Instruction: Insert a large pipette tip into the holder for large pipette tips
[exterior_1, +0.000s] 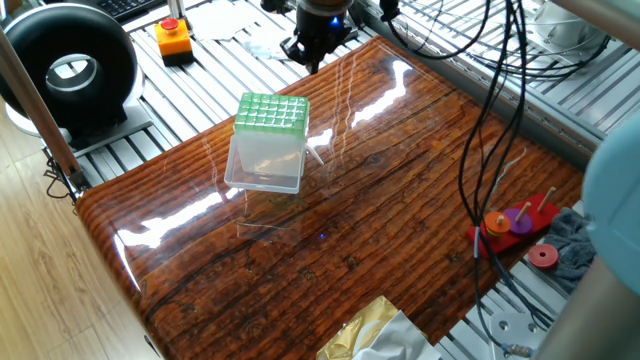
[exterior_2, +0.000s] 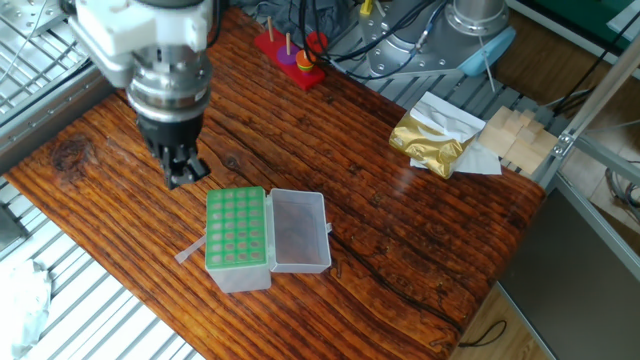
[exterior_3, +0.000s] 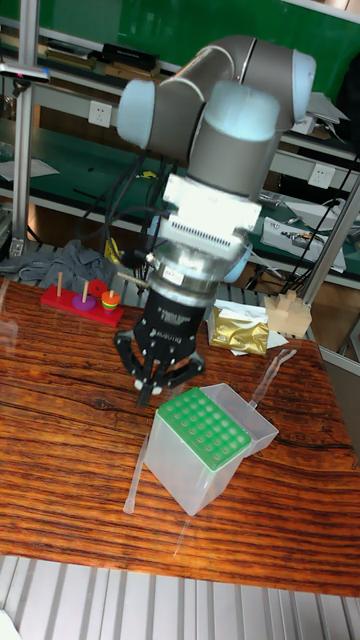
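Your end effector hovered above table, fingers pressed together (empty), just beside holder; tip lay beside holder.

Red peg base — gold foil bag — wooden table.

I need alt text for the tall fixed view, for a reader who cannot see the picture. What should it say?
A grey robot arm holds its black claw well above a wooden table, beside a clear plastic box with a green grid of holes on top and its lid open. A thin pipette tip lies on the table against the box, and a red peg toy and a gold bag sit behind.
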